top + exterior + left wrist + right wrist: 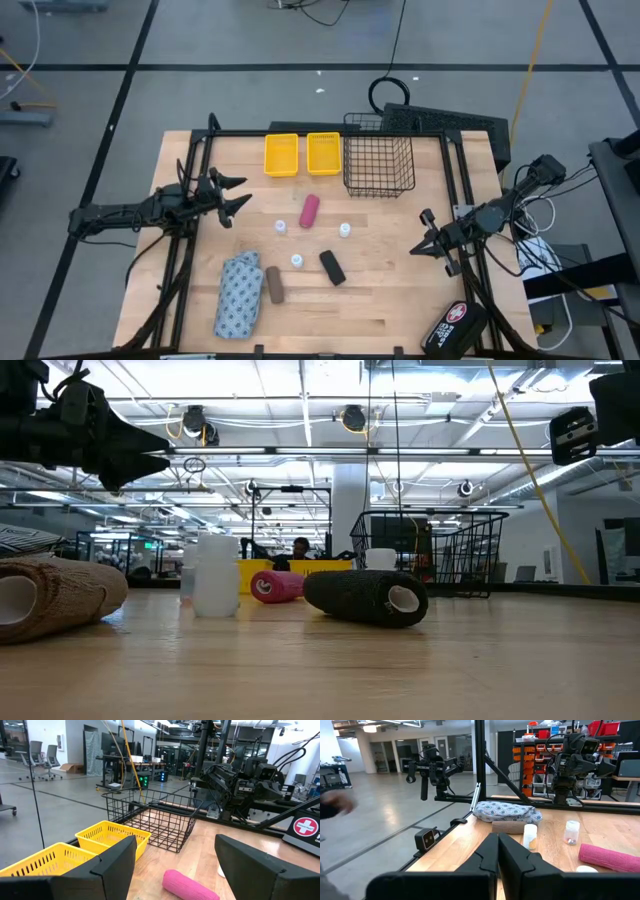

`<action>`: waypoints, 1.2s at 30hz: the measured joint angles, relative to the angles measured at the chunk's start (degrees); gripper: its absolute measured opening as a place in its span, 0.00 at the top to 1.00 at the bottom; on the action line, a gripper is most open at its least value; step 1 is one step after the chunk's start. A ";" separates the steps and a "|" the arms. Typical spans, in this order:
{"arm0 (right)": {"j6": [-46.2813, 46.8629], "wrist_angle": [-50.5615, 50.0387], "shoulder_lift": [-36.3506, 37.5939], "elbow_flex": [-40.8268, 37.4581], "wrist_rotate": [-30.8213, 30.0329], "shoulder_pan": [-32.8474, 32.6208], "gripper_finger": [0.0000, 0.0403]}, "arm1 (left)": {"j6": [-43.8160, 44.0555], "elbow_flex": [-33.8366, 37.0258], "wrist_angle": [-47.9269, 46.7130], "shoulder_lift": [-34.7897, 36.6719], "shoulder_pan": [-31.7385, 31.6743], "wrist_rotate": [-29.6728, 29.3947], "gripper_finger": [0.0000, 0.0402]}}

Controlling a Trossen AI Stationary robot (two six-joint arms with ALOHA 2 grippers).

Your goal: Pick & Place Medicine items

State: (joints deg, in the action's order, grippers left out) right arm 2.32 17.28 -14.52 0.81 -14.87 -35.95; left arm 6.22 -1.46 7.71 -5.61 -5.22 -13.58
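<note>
Three little white bottles (297, 260), one magenta tube (309, 211), one black roll (332, 267), one brown roll (274, 283) and one blue-white pouch (238, 294) sit between the released, empty left gripper (240, 193) and the clenched, empty right gripper (417, 232), two yellow bins (281, 155) and one wire basket (379, 165) beyond.

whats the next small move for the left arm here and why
Probably bring the left gripper forward and down toward the pink roll. Its jaws stand open and hold nothing, it points across the table at the roll, and the roll lies alone on the wood, apart from the white bottles. The right gripper is shut and waits near the right edge.
</note>
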 joint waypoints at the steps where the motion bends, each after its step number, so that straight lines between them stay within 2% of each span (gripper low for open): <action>1: 0.00 0.00 0.00 0.00 0.01 0.00 1.00 | 0.00 -0.01 0.02 0.00 -0.01 0.00 0.32; 36: 0.01 0.00 0.00 0.01 0.00 0.01 1.00 | 0.74 -0.01 2.42 0.00 0.01 0.04 0.32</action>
State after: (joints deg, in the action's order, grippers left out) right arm 2.33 17.28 -14.52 0.82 -14.87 -35.94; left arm 6.96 -1.47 10.13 -5.61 -5.21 -13.54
